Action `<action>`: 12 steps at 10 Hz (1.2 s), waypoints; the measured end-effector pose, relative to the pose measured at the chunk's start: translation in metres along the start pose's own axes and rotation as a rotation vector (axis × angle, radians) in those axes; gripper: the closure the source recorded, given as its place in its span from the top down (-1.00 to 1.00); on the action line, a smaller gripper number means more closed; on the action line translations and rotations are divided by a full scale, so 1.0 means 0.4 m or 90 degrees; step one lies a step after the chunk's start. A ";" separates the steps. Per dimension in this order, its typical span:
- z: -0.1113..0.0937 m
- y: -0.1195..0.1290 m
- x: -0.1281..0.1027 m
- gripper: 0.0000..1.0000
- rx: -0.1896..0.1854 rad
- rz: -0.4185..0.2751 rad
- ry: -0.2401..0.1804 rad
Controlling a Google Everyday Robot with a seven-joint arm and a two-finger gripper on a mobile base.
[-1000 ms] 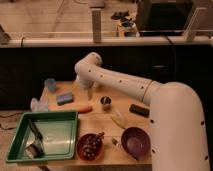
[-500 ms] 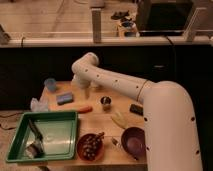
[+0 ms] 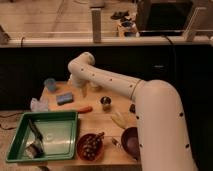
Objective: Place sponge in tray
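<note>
Just beside the claw, apart from it, lies the sponge.

No legible text or labels

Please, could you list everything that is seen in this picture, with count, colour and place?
sponge: one, blue, on the table, left of the pincer
tray: one, green, front left, dark utensils inside
cup: one, pale blue, back left
stick: one, orange, just behind the tray
can: one, dark, middle of the table
brown bowl: one, front, right of the tray
purple bowl: one, front right
table: one, wooden
arm: one, white
pincer: one, pale, open, empty, above the table
</note>
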 end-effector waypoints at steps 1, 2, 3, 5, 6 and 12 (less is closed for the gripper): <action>0.013 -0.006 -0.004 0.60 0.000 -0.004 -0.008; 0.018 -0.009 0.005 0.60 0.001 -0.005 -0.009; 0.026 -0.014 0.004 0.60 0.000 -0.011 -0.012; 0.039 -0.023 0.006 0.60 0.000 -0.019 -0.019; 0.045 -0.027 0.011 0.60 0.000 -0.022 -0.020; 0.098 -0.056 0.012 0.60 0.000 -0.038 -0.037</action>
